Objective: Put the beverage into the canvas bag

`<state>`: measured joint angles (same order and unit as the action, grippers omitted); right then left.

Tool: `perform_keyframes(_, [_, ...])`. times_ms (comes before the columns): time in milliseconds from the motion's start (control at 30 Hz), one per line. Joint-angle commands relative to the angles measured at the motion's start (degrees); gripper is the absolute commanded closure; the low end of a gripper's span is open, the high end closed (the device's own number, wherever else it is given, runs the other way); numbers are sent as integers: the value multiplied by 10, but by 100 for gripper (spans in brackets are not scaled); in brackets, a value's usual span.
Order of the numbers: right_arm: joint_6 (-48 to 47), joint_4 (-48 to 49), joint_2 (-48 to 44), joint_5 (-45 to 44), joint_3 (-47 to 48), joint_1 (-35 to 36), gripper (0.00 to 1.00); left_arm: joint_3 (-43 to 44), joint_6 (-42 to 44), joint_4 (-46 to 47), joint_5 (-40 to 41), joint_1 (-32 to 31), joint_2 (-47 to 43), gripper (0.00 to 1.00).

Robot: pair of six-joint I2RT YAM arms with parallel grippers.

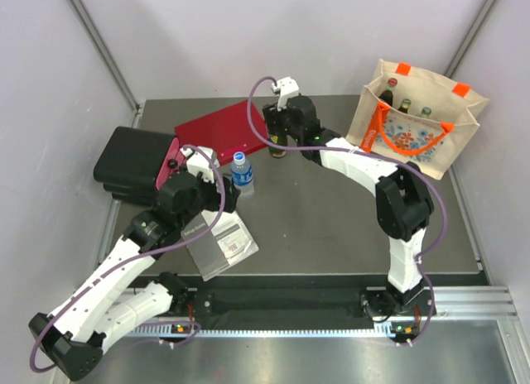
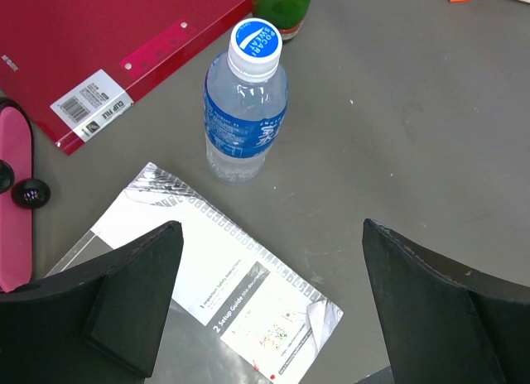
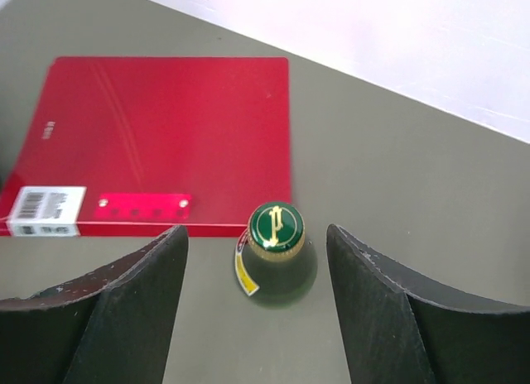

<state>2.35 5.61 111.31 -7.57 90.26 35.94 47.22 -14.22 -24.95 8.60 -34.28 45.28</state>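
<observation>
Some bottles point(image 1: 406, 105) already stand in the canvas bag point(image 1: 418, 144) — two drinks are left on the table point(image 1: 331, 227), well apart from it. The right gripper point(image 3: 255, 235) hangs open astride the green glass bottle point(image 3: 277, 235) (not touching it). The left gripper point(image 2: 272, 227), spread wide, hovers beside the Pocari Sweat bottle point(image 2: 246, 111). Grasp, carry and drop are all left to do.

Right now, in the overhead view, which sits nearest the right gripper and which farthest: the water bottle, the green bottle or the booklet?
1. Green bottle, directly below the right gripper.
2. Water bottle, left of it, mid-table.
3. Booklet, toward the near edge, on the left.
</observation>
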Motion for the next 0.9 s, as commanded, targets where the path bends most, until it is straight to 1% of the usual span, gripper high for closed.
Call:
perform_keyframes(0, [-19, 35, 25, -40, 41, 13, 33, -2, 9, 17, -12, -3, 2, 7])
perform_keyframes(133, [-20, 35, 51, -44, 58, 15, 34, -5, 9, 19, -6, -2, -11, 7])
perform_keyframes(200, [-43, 36, 66, -39, 68, 15, 38, -6, 9, 21, -7, -3, -14, 7])
perform_keyframes(233, [-46, 37, 70, -35, 70, 14, 43, -6, 9, 22, -7, -3, -13, 7])
perform_keyframes(267, [-51, 37, 73, -32, 73, 15, 45, -6, 9, 21, -8, -3, -13, 7])
perform_keyframes(500, [-58, 36, 90, -41, 77, 15, 48, -7, 10, 20, -5, -3, -12, 7])
perform_keyframes(600, [-65, 39, 91, -46, 70, 15, 57, -7, 11, 20, -1, -3, -9, 7])
perform_keyframes(633, [-65, 45, 90, -46, 69, 14, 67, -7, 11, 20, -2, -3, -9, 7])
perform_keyframes(700, [-67, 48, 86, -45, 60, 13, 77, -7, 11, 20, 0, -3, -10, 7])
perform_keyframes(733, [-67, 49, 82, -45, 56, 13, 87, -7, 11, 18, 0, -3, -11, 7])
perform_keyframes(800, [-63, 52, 62, -44, 36, 13, 98, -8, 11, 19, 0, -3, -12, 7])
perform_keyframes(833, [-60, 60, 52, -45, 26, 13, 100, -8, 11, 19, 0, -3, -12, 7])
perform_keyframes(867, [-59, 64, 42, -44, 3, 13, 100, -8, 11, 19, 0, -3, -12, 7])
